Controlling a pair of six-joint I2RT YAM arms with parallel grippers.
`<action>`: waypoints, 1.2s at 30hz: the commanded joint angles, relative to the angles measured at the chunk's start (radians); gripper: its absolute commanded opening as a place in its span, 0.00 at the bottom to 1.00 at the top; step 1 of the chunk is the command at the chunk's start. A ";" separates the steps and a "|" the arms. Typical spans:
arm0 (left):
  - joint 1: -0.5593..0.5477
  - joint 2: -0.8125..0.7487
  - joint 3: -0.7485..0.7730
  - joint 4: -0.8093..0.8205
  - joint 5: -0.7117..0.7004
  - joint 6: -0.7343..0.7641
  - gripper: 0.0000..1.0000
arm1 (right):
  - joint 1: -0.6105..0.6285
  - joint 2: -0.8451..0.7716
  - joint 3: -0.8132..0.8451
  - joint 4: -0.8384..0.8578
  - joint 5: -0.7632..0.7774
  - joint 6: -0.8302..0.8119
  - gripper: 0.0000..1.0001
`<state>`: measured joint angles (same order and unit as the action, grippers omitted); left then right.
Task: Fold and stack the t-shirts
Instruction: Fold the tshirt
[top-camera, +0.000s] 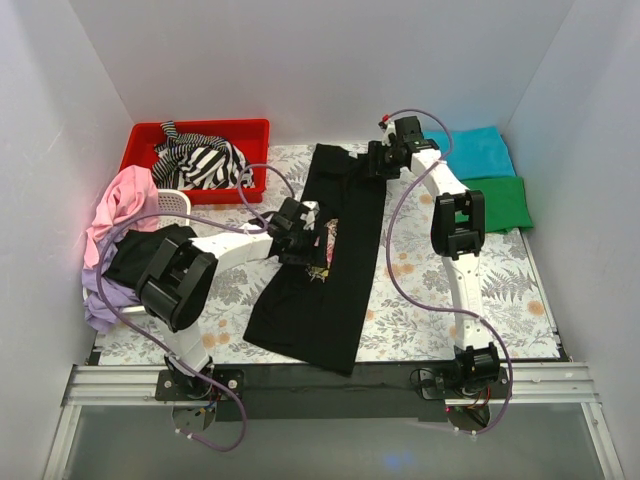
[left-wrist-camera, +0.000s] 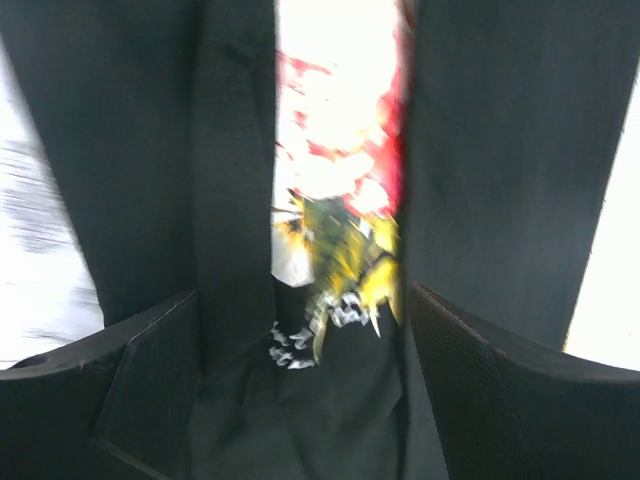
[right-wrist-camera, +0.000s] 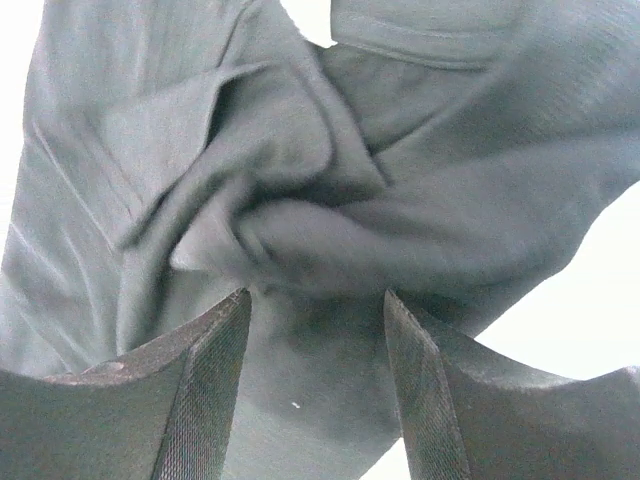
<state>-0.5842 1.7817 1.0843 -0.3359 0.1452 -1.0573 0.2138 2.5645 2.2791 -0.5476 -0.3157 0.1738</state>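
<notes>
Top view, black t-shirt: the black t-shirt (top-camera: 340, 290) lies mid-surface as a long strip running from far to near, its sides turned in and its near end slanting left.
Top view, print: a bit of coloured print (top-camera: 326, 250) shows on its left half.
Top view, my left pincer: my left pincer (top-camera: 300, 235) sits low over the strip's left edge, just beside the print.
Top view, my right pincer: my right pincer (top-camera: 378, 155) is at the strip's far right corner.
Top view, other tees: the teal t-shirt (top-camera: 475, 150) lies far right, with the green t-shirt (top-camera: 500, 200) just nearer, the two touching. The striped t-shirt (top-camera: 200, 162) is heaped in the red bin (top-camera: 140, 135) at far left. The pink t-shirt (top-camera: 125, 200) and lilac t-shirt (top-camera: 105, 295) hang about the white slotted basket (top-camera: 172, 203) on the left.
Top view, surface: the flower-patterned surface (top-camera: 420, 300) carries it all.
Left wrist view: my left pincer (left-wrist-camera: 300, 295) stands wide, gripping nothing. Two dark bands of the black t-shirt (left-wrist-camera: 480, 150) run beneath it, with the red and yellow print (left-wrist-camera: 340, 240) between them. The picture is blurred.
Right wrist view: my right pincer (right-wrist-camera: 318, 300) is part-way apart over bunched folds of the black t-shirt (right-wrist-camera: 450, 200). Cloth fills the gap. I cannot tell whether my fingers (right-wrist-camera: 210, 390) pinch it.
</notes>
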 joint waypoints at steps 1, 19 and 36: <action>-0.095 -0.001 -0.055 -0.098 0.091 -0.073 0.76 | 0.030 0.126 0.100 -0.077 -0.074 0.019 0.63; -0.227 -0.040 0.095 -0.274 -0.133 -0.142 0.76 | -0.017 -0.047 -0.007 0.167 -0.210 0.029 0.67; 0.076 0.020 0.495 -0.218 -0.300 0.085 0.83 | -0.042 -0.546 -0.608 0.178 -0.246 -0.076 0.62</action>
<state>-0.5179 1.7157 1.4654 -0.6388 -0.2226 -1.0592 0.1364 2.0628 1.8416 -0.3847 -0.4847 0.1085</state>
